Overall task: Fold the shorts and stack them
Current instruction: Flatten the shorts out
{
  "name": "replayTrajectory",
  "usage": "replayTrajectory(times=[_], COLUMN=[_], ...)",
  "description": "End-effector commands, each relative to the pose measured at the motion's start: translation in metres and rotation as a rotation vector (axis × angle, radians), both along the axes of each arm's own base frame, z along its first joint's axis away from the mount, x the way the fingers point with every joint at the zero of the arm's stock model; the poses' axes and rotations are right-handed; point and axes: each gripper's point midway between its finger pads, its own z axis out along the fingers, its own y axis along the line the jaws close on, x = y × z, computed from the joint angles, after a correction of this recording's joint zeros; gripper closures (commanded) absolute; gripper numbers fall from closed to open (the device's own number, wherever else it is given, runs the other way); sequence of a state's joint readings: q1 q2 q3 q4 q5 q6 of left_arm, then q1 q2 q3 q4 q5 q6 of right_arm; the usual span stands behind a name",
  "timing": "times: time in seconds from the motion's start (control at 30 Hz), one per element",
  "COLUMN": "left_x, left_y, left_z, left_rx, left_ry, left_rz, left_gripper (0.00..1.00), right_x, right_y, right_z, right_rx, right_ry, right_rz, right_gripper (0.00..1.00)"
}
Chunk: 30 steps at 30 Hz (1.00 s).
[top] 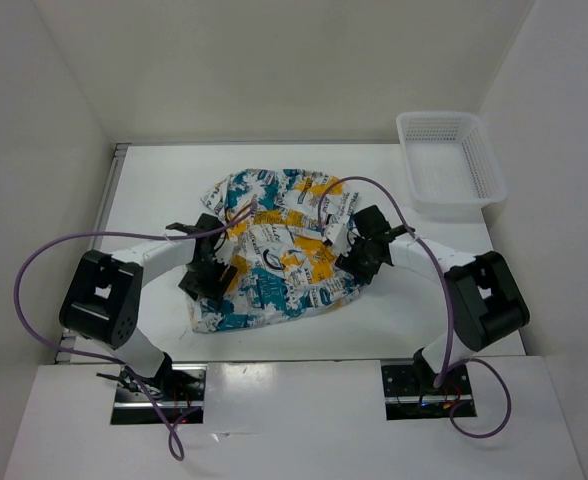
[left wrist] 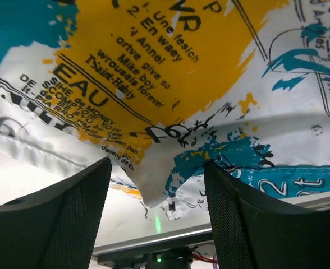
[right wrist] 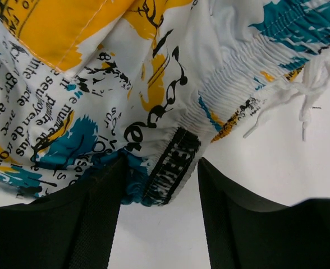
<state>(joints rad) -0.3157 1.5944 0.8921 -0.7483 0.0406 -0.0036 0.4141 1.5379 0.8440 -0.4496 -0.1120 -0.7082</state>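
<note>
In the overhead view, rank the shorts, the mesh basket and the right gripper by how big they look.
Largest: the shorts.
Next: the mesh basket.
Smallest: the right gripper, clearly.

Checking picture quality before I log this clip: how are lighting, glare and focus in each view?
Top external: even soft light, no glare, shorts and basket sharp, faint shadows only. Left wrist: print legible, left gripper's fingers dark and slightly soft. Right wrist: waistband and drawstring crisp, table bright and nearly washed out, right gripper's fingers underexposed.
</note>
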Motion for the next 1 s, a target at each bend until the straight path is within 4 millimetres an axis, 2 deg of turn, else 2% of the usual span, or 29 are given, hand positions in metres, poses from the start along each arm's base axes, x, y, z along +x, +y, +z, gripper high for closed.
replayTrajectory(times=[0.0, 0.1, 0.13, 0.3, 0.37, 0.4, 0.5, 0.53, 0.57, 0.6, 0.67, 0.7, 0.73, 0.77, 0.8, 0.83, 0.87, 0.9, 0.93, 0.97], left_x=[0.007, -0.005, 0.001, -0.001, -0.001, -0.003, -0.002, -0.001, 0.0, 0.004, 0.03, 0.044, 0.066, 0.107, 0.132, 0.158, 0.202, 0.224, 0.239, 0.253], left_y=[0.003, -0.013, -0.022, -0.03, -0.035, -0.036, -0.039, -0.037, -0.035, -0.033, -0.019, -0.013, 0.004, 0.014, 0.026, 0.054, 0.065, 0.08, 0.094, 0.119], left_z=[-0.001, 0.003, 0.009, 0.022, 0.025, 0.023, 0.022, 0.021, 0.021, 0.022, 0.032, 0.04, 0.048, 0.079, 0.095, 0.118, 0.183, 0.212, 0.246, 0.283], left_rx=[0.018, -0.073, -0.1, -0.122, -0.131, -0.136, -0.135, -0.124, -0.112, -0.097, -0.038, -0.024, -0.006, 0.008, 0.016, 0.022, -0.007, -0.013, -0.017, 0.003], left_ry=[-0.027, 0.035, 0.019, 0.053, 0.055, 0.072, 0.075, 0.071, 0.067, 0.051, -0.029, -0.071, -0.122, -0.247, -0.306, -0.383, -0.57, -0.66, -0.752, -0.862], left_rz=[-0.001, -0.007, -0.024, -0.035, -0.048, -0.048, -0.056, -0.056, -0.055, -0.055, -0.023, 0.002, 0.068, 0.114, 0.158, 0.244, 0.286, 0.322, 0.354, 0.407], left_gripper=[0.26, 0.3, 0.33, 0.57, 0.65, 0.74, 0.84, 0.89, 0.91, 0.93, 0.97, 0.98, 0.98, 0.98, 0.98, 0.98, 0.98, 0.98, 0.98, 0.98], right_x=[0.014, 0.008, 0.005, 0.003, -0.002, -0.006, -0.003, -0.003, 0.0, 0.008, 0.027, 0.048, 0.062, 0.094, 0.112, 0.133, 0.171, 0.196, 0.215, 0.244], right_y=[-0.002, -0.004, -0.005, -0.008, -0.01, -0.011, -0.014, -0.015, -0.014, -0.011, -0.001, 0.008, 0.018, 0.036, 0.044, 0.048, 0.063, 0.057, 0.057, 0.058], right_z=[-0.002, -0.008, -0.009, -0.012, -0.015, -0.018, -0.015, -0.015, -0.012, -0.005, 0.008, 0.029, 0.036, 0.072, 0.083, 0.103, 0.162, 0.176, 0.201, 0.284], right_rx=[-0.028, -0.035, -0.039, -0.05, -0.057, -0.058, -0.074, -0.074, -0.075, -0.065, -0.024, 0.008, 0.044, 0.123, 0.153, 0.183, 0.288, 0.309, 0.348, 0.453], right_ry=[-0.051, -0.024, -0.012, -0.007, 0.01, 0.021, 0.005, 0.005, -0.006, -0.029, -0.078, -0.131, -0.151, -0.24, -0.272, -0.326, -0.464, -0.506, -0.553, -0.711], right_rz=[0.038, 0.051, 0.051, 0.048, 0.048, 0.04, 0.031, 0.031, 0.019, 0.018, -0.023, -0.04, -0.05, -0.087, -0.106, -0.141, -0.198, -0.26, -0.301, -0.337], right_gripper=[0.4, 0.4, 0.4, 0.43, 0.49, 0.56, 0.72, 0.86, 0.92, 0.98, 1.0, 1.0, 1.0, 1.0, 1.0, 1.0, 1.0, 1.0, 1.0, 1.0])
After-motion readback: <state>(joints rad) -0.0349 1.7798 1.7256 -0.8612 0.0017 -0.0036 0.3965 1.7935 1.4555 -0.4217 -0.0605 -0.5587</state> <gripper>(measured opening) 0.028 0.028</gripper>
